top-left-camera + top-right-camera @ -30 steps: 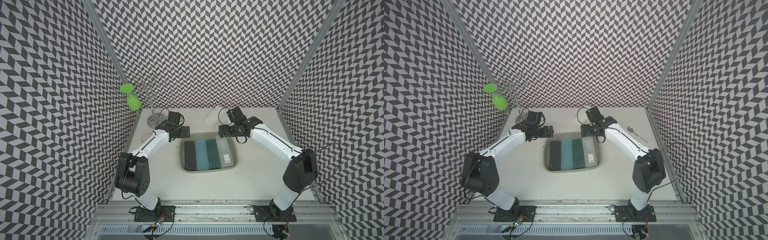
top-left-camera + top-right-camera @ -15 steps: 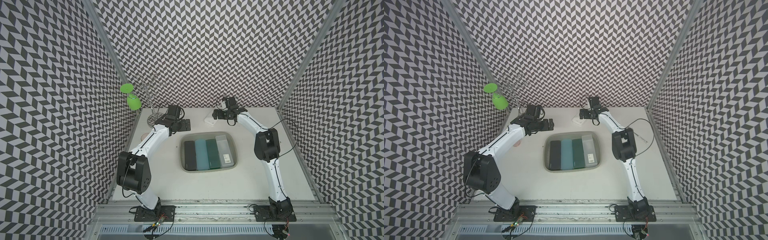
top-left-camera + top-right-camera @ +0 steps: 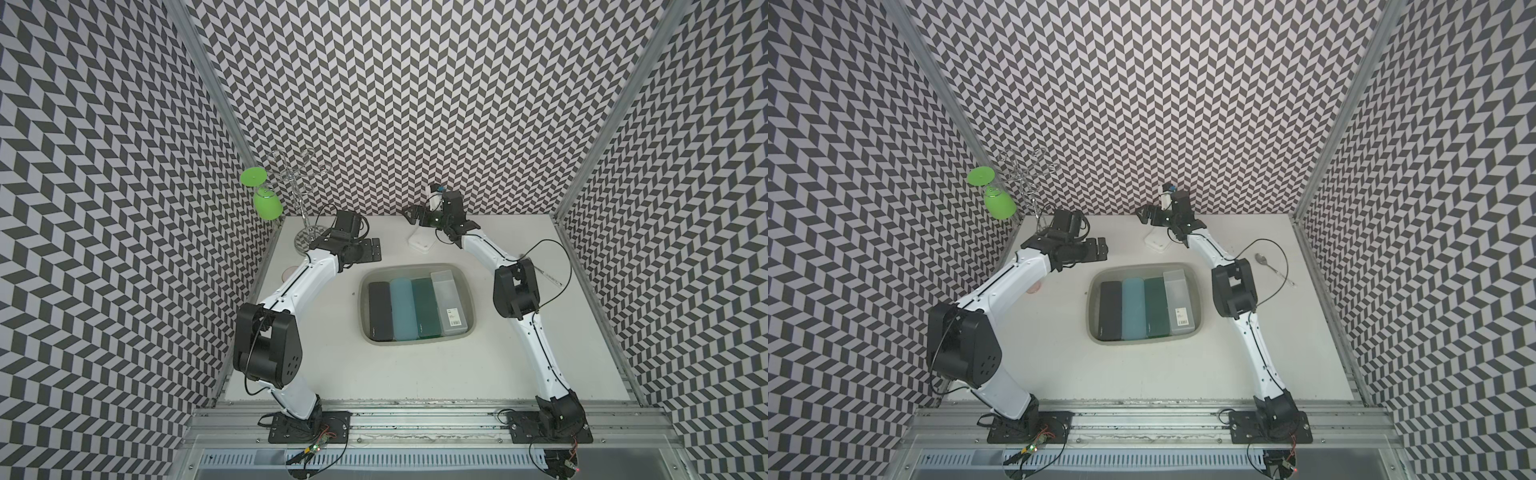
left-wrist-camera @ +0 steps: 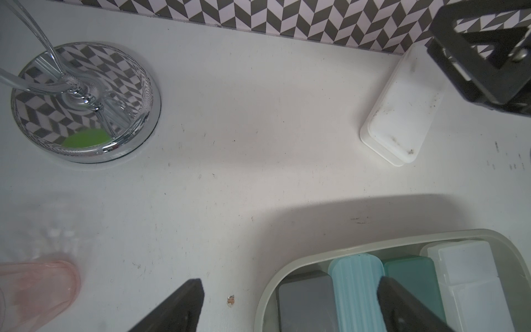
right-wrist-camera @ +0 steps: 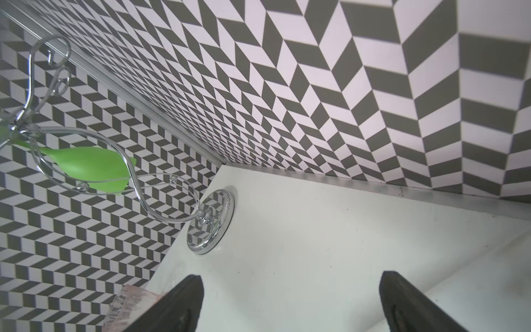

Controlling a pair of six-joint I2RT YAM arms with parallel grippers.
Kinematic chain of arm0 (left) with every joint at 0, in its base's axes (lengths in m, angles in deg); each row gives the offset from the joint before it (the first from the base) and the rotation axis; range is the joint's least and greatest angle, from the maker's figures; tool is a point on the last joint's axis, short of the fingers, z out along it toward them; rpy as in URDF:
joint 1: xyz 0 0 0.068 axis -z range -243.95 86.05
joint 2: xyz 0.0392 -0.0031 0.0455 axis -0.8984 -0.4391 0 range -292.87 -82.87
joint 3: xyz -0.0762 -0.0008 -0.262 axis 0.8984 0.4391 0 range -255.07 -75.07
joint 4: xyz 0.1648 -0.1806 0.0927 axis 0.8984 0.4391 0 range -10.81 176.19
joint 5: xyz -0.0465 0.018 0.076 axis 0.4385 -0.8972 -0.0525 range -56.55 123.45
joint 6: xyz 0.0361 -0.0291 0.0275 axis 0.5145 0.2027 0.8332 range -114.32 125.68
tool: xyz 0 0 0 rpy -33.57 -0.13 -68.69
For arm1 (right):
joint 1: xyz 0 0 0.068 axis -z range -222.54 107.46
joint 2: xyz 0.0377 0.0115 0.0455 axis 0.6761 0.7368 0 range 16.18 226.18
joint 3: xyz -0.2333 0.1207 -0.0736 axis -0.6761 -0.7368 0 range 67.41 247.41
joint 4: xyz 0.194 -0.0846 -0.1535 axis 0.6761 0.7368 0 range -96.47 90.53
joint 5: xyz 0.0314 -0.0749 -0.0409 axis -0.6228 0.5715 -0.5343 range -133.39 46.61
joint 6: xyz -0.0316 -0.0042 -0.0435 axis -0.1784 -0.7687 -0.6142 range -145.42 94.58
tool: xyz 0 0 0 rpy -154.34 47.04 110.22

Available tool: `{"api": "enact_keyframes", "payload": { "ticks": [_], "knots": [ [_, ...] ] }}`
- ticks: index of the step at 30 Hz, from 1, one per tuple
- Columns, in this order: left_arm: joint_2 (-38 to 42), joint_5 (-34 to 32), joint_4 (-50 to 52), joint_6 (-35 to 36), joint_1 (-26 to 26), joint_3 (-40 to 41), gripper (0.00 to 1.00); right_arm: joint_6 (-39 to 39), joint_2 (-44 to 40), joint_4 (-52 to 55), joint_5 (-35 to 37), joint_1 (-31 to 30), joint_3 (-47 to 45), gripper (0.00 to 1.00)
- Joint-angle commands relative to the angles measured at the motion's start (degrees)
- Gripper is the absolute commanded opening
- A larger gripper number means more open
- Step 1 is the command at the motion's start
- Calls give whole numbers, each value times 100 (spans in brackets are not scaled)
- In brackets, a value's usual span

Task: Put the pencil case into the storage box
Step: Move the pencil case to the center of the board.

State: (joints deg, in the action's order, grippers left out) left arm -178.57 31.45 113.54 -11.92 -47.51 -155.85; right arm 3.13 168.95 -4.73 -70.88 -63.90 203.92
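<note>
At far left, green glass (image 3: 267,205) hanging upside down on wire rack (image 3: 306,239); pink cup (image 3: 287,273) on bench (image 3: 415,374) beside the left arm. Next, left claw (image 3: 375,250): spread wide, grips nothing, hovers over bare bench near the storage box (image 3: 417,343). Inside that box, side by side: black case (image 3: 380,309), light blue case (image 3: 404,309), dark green case (image 3: 427,307), clear case (image 3: 449,299). Behind the box, white pencil case (image 3: 423,243), flat on the bench, outside the box. Right claw (image 3: 411,215) close over its far end, wide open, empty. Far right, spoon (image 3: 1262,258).
</note>
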Motion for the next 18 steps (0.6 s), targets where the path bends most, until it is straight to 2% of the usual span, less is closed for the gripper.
{"api": "enact_keyframes", "payload": {
  "ticks": [1, 6, 10, 15, 16, 18],
  "knots": [
    [-36, 32, -86, 51, -45, -87, 100, 741, 456, -783, -73, -43, 293, 100],
    [-54, 15, -113, 90, -70, -53, 99, 1330, 861, -940, 238, -73, 593, 99],
    [-33, -3, -147, 87, -114, -1, 100, 1417, 961, -739, 499, -233, 692, 100],
    [-51, 47, -178, 109, -185, 56, 100, 1320, 896, 630, 808, -314, 776, 100],
    [-59, 85, -183, 111, -198, 46, 99, 878, 772, 1108, 1277, -301, 777, 99],
    [-111, 193, -183, 133, -211, 23, 100, 548, 546, 1893, 1641, -246, 745, 100]
  ]
}}
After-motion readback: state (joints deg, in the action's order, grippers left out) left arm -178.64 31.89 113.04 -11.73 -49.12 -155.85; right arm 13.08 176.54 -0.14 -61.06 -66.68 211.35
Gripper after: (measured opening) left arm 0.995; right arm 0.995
